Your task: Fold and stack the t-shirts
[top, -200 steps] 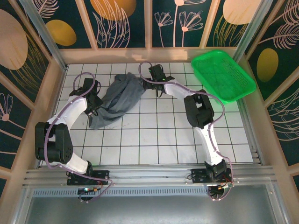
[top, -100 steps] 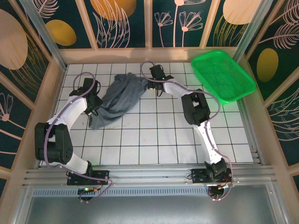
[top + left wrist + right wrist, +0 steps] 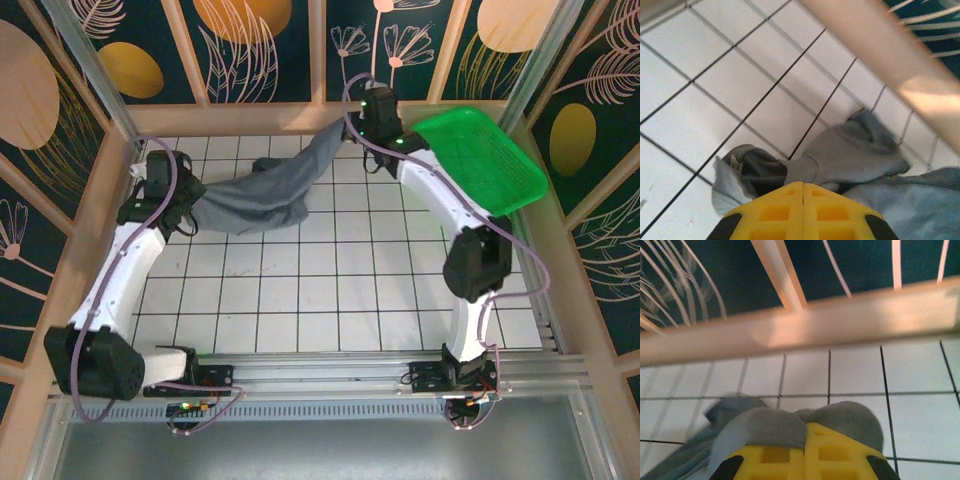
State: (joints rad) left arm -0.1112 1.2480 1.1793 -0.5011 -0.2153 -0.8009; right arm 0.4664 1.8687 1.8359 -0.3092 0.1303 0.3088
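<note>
One dark grey t-shirt point(image 3: 262, 190) hangs stretched in a sagging band between my two grippers over the back of the tiled table. My left gripper point(image 3: 183, 207) is shut on its left end near the left wall. My right gripper point(image 3: 349, 130) is shut on its right end near the back rail. In the left wrist view the yellow fingers point(image 3: 765, 212) meet at the left gripper's tip point(image 3: 802, 184), and the t-shirt point(image 3: 855, 150) bunches out beyond it. In the right wrist view the t-shirt point(image 3: 770, 425) bulges over the closed right gripper point(image 3: 805, 424).
A bright green mesh basket point(image 3: 490, 165) sits tilted at the back right corner, with the right arm's forearm point(image 3: 430, 180) lying along its left edge. Wooden rails point(image 3: 300, 115) fence the table at the back and sides. White tiles point(image 3: 330, 290) lie bare in the middle and front.
The right gripper shut on the shirt and swung up toward the back right. The left gripper rose higher above the table. The crumpled shirt was pulled out into a long band.
</note>
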